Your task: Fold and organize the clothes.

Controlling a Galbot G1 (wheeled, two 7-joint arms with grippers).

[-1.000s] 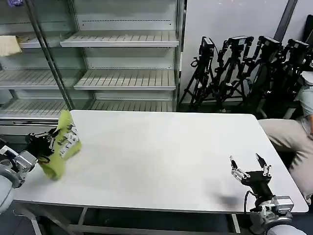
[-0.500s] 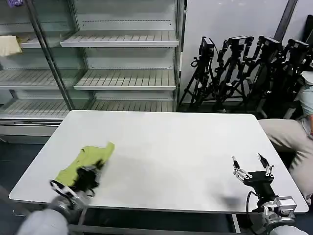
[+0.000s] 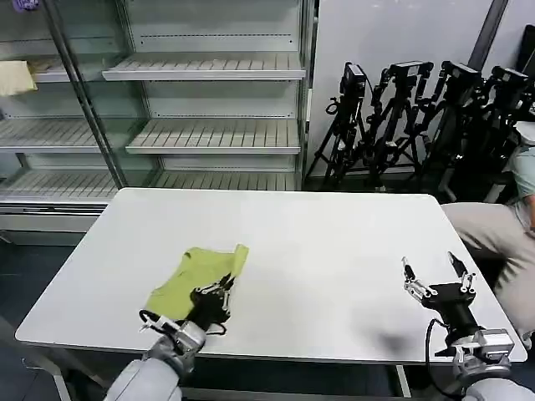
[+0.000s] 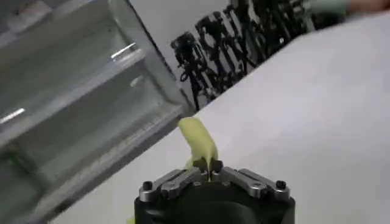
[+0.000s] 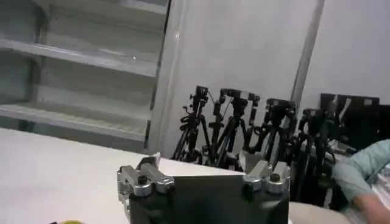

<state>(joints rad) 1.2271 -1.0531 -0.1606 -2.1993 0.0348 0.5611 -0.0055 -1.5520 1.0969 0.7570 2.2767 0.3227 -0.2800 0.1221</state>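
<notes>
Toward seven o'clock on the white desk (image 3: pixel 318 251), the left hand (image 3: pixel 219 294) pinches the lime T-shirt (image 3: pixel 194 273); at four o'clock the right hand (image 3: pixel 435 278) hovers, fingers wide.

white table (image 3: pixel 318 251), bare top | glass-fronted display case with slatted white shelves (image 3: pixel 213 134) behind it | pale cream cloth (image 3: pixel 15 77) on an upper left shelf | black tripods (image 3: pixel 418 117) clustered against the grey back wall, right of the case
</notes>
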